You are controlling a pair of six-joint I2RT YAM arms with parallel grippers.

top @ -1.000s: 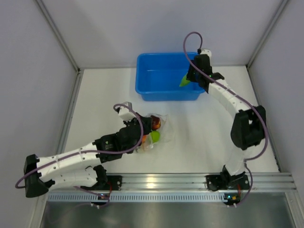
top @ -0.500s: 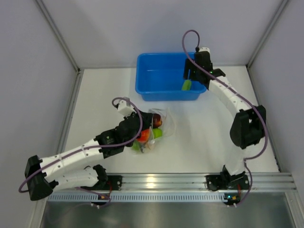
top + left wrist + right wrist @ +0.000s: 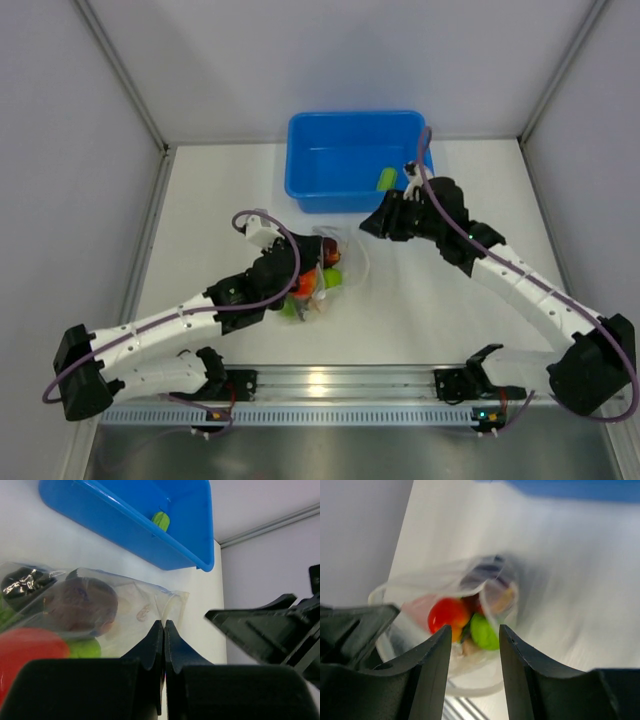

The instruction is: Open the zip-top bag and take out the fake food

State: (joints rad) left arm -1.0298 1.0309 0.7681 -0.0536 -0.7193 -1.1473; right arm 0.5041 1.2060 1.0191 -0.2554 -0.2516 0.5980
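My left gripper (image 3: 164, 625) sits at the bag's left side with its jaws pressed together; I cannot tell whether any film is pinched between them. The clear bag (image 3: 346, 262) lies just right of it on the white table (image 3: 430, 300), with a red tomato (image 3: 449, 614), a lime ball (image 3: 484, 631) and a dark ball (image 3: 82, 602) inside. My right gripper (image 3: 475, 628), jaws part open and empty, hangs near the bag's right side, looking into what seems to be its mouth. I judge it the arm to reach in. Behind, the blue bin (image 3: 310, 190) holds a green pod (image 3: 388, 179). Grey walls enclose the table.
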